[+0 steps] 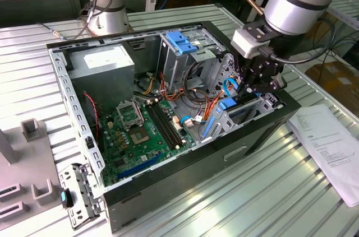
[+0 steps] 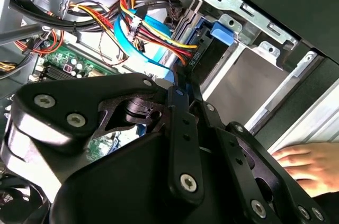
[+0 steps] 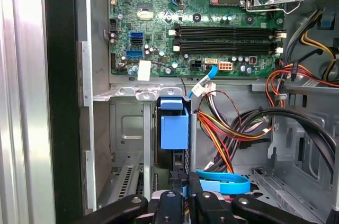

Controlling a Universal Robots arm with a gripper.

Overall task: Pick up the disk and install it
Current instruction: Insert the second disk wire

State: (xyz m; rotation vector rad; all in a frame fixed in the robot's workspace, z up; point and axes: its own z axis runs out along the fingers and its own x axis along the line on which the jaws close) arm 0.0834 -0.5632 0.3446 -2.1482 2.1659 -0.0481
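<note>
The disk (image 1: 227, 108), grey metal in a bright blue carrier rail, stands on edge in the metal drive bay at the front corner of the open computer case (image 1: 224, 156), on the exterior view's right. My gripper (image 1: 251, 92) reaches down into that bay from above. Its black fingers are shut on the disk's upper edge. In the first wrist view the blue carrier (image 3: 174, 126) sits in the bay slot just beyond the gripper (image 3: 185, 184). In the second wrist view the gripper (image 2: 181, 83) pinches the dark edge below the blue tab (image 2: 218, 30).
A bundle of red, yellow and blue cables (image 1: 207, 100) hangs right beside the bay. The motherboard (image 1: 143, 130) lies mid-case, with the power supply (image 1: 104, 66) and a drive cage with a blue handle (image 1: 180, 41) behind. A hand (image 2: 307, 163) rests outside the case wall. Paper (image 1: 331, 142) lies on the table.
</note>
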